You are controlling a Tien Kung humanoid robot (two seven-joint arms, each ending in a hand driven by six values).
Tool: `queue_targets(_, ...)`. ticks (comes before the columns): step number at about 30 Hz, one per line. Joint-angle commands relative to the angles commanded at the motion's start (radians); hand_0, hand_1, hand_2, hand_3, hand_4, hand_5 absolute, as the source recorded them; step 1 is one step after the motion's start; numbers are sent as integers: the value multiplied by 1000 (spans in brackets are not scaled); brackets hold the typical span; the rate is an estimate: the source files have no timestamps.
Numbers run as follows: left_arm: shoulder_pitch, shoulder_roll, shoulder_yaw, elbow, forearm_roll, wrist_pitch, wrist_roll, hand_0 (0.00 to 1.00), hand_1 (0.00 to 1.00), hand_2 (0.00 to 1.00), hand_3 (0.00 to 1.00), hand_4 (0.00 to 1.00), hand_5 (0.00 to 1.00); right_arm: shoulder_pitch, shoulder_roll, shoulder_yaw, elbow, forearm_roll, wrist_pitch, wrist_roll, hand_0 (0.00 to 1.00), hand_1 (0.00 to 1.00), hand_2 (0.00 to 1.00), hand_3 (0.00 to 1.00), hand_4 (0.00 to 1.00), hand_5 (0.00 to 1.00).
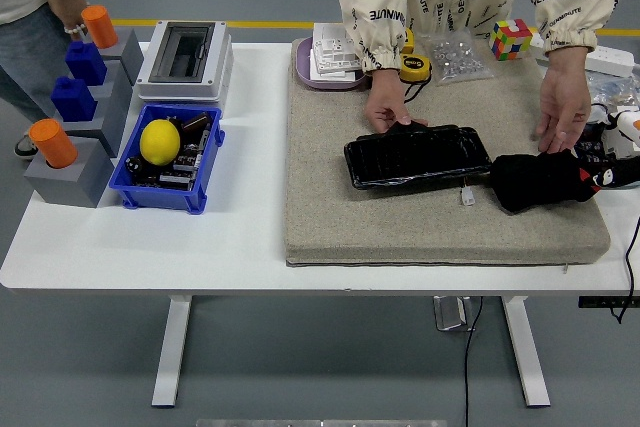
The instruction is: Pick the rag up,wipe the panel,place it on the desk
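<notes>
A yellow lemon sits in the blue bin, a Rubik's cube at the table's far edge.

A workshop: yellow floor line, parts bin, breaker box, tape measure.

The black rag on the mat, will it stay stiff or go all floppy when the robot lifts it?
Probably floppy: the black rag lies bunched in a soft lump on the mat, so it should droop. It looks like thin cloth, so likely light. Being cloth on a rough mat, it probably won't slide or roll away.
</notes>
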Motion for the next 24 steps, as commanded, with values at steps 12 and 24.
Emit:
queue_targets(12, 0, -3, 0, 0, 0, -1, -1, 651, 697, 746, 566, 599, 477, 3, 1, 12, -4, -1, 1, 0, 781, 736, 824, 832, 998, 450)
queue_targets(24, 0, -2, -1, 0, 1, -1, -2, 651, 697, 746, 566, 600, 477, 3, -3, 21, -12, -6, 5, -3, 782, 734, 824, 831, 998, 449)
